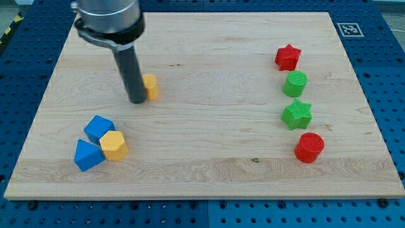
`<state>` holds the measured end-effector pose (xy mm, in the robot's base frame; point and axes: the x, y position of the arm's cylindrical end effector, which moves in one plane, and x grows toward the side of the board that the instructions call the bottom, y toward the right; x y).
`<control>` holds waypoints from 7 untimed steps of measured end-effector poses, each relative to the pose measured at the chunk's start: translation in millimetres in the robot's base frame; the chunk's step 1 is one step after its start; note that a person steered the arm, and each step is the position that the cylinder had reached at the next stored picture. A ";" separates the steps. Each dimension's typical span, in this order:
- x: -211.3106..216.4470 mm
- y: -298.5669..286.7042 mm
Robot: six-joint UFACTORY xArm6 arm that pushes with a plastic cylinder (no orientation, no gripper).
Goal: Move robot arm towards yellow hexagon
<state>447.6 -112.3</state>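
Along the view's right side of the worktop [202, 171], four blocks stand in a column near the edge: red star [288, 57], green cylinder [295, 83], green star [297, 114], red cylinder [309, 147]. The middle of the board lies open between them and the left-hand pieces. Near the lower-left corner, the yellow hexagon [114, 145] touches two blue blocks, a blue cube [99, 128] above it and a blue block [87, 155] to its left. My tip [137, 100] sits above and slightly right of the hexagon, well apart, touching or just beside a yellow block [150, 87] partly hidden behind the rod. The tool is a bare rod, grasping nothing.
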 end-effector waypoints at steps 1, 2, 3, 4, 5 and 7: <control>-4.6 12.6; -4.6 12.6; 11.5 16.6; 33.0 61.5; 63.5 113.4; 171.5 118.6</control>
<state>619.1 6.3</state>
